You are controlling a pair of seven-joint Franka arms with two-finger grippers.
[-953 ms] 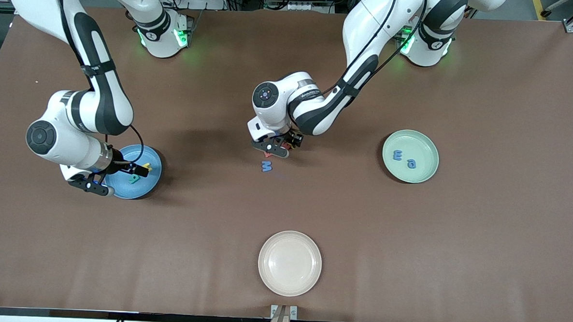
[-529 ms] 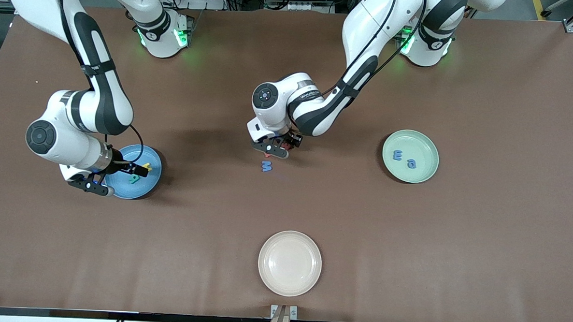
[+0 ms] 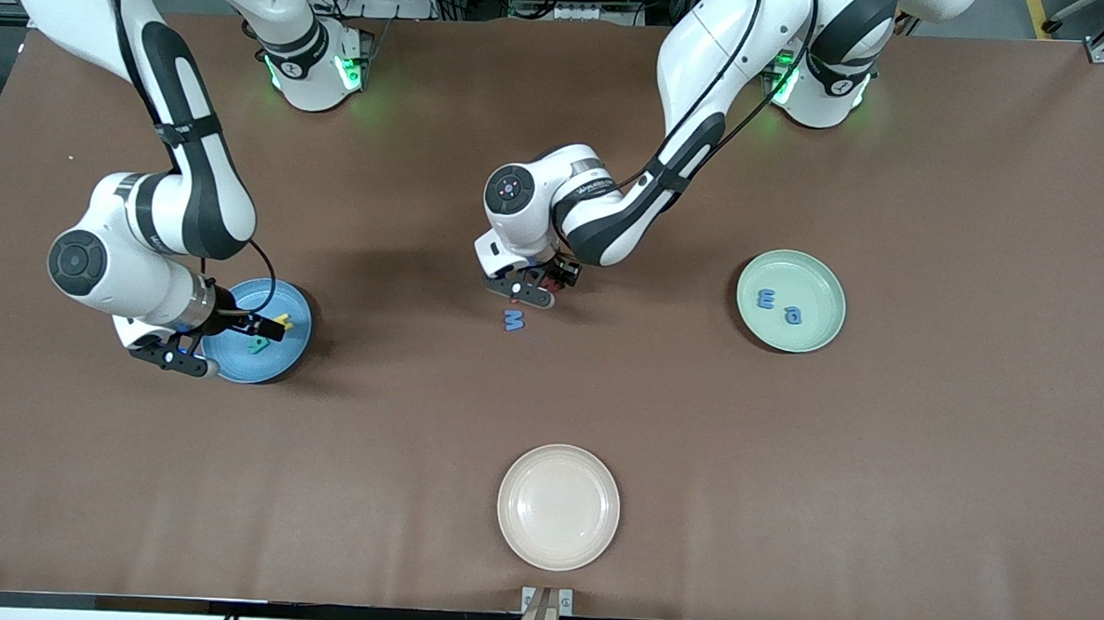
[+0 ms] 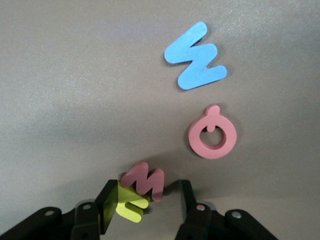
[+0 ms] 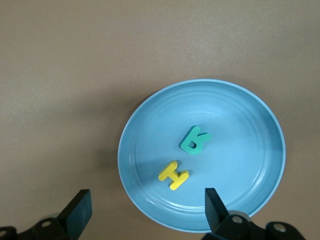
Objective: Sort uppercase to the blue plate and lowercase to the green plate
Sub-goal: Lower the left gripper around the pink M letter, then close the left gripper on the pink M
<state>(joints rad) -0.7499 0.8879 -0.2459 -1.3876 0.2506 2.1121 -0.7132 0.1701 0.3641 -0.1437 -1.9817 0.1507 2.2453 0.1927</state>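
Note:
My left gripper [image 3: 520, 290] [image 4: 147, 202] is low over mid-table, open, straddling a yellow lowercase h [image 4: 131, 206] and a red lowercase letter [image 4: 145, 181]. The h rests against one finger [image 4: 106, 205]; the other finger [image 4: 188, 200] stands apart from the red letter. The red Q [image 4: 212, 137] and blue M [image 3: 513, 320] [image 4: 196, 56] lie close by on the table. The blue plate [image 3: 301, 332] [image 5: 250, 125] holds the yellow H [image 5: 173, 175] and teal R [image 5: 194, 140]. My right gripper [image 3: 224, 342] [image 5: 146, 210] hangs open over its rim. The green plate [image 3: 828, 277] holds a blue e [image 3: 766, 300] and a blue a [image 3: 793, 313].
A cream-white plate [image 3: 558, 506] sits near the table's front edge, nearer to the front camera than the blue M. Brown tabletop stretches between the three plates.
My left gripper's fingers have drawn in slightly around the yellow and red letters, and its wrist has shifted a little. The right arm has not moved.

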